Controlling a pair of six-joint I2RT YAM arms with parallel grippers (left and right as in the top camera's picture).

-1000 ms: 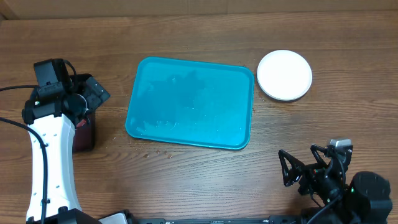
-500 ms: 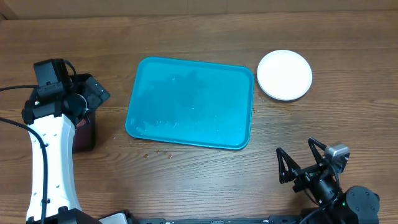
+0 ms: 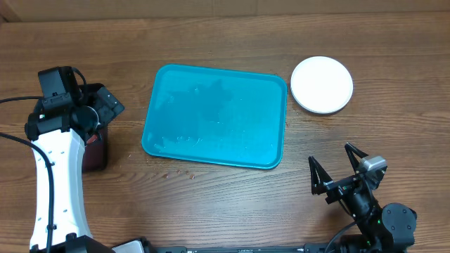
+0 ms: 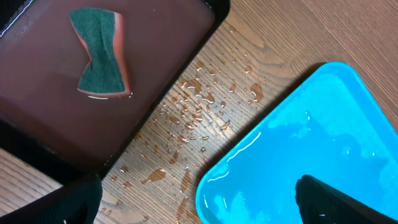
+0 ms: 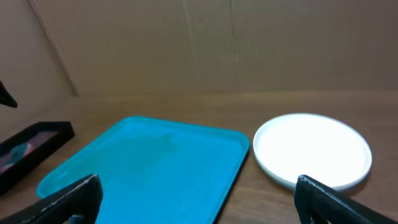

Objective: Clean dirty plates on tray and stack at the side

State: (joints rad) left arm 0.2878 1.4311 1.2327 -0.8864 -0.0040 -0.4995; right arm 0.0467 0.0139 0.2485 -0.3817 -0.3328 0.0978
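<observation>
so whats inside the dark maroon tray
A green sponge with an orange edge lies in the dark maroon tray, on its wet-looking floor. The tray's other end runs out of the left wrist view, and overhead the left arm covers most of it.

No legible text, label, brand, number or sign in any view. Surfaces checked: tray (image 3: 211,112), plate (image 3: 322,84), sponge (image 4: 99,53). All are plain, with nothing to read.
</observation>
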